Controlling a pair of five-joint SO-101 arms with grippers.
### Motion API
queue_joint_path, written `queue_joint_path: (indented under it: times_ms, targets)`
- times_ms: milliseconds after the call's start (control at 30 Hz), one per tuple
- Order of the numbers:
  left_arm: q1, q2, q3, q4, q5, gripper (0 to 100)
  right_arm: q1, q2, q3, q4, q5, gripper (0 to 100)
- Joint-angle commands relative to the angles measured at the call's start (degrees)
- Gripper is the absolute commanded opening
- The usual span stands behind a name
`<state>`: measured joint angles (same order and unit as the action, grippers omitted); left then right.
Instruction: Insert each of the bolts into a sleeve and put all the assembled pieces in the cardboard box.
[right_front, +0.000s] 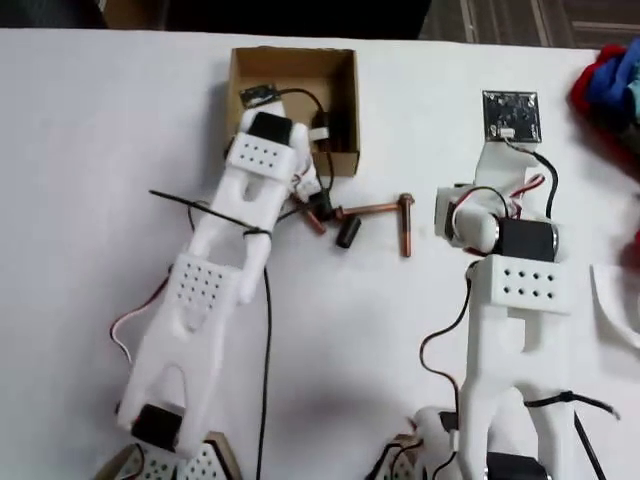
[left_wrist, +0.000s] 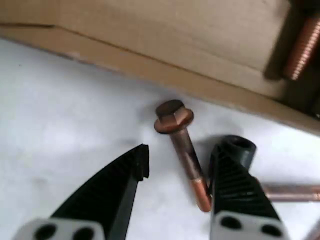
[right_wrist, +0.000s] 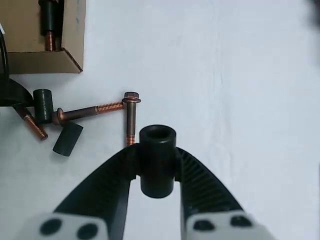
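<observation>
Copper bolt lies on the bench beside the cardboard box, inside the open left pincer, and could roll away if one side bumps it first, while the right pincer grips a black sleeve.

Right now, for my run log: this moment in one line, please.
left jaws: open, loose bolt between them | right jaws: shut on sleeve | cardboard box: one assembled piece inside
</observation>
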<state>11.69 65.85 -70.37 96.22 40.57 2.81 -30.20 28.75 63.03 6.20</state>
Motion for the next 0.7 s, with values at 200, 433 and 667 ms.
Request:
queue_joint_path:
  times_ms: [200, 433, 667]
  targets:
    - [-4.2, 2.6, -3.3, 0.1, 0.3, 6, 0.2, -2.4, -0.4, -1.3, -0.6, 2.1]
    - [-4.8, 2.3, -3.4, 1.3, -10.4, 3, 0.2, -2.4, -0.4, -1.3, -0.6, 2.1]
    - [-4.1, 2.3, -3.3, 6.1, -43.3, 3, 0.2, -2.2, -0.4, -1.3, -0.6, 2.1]
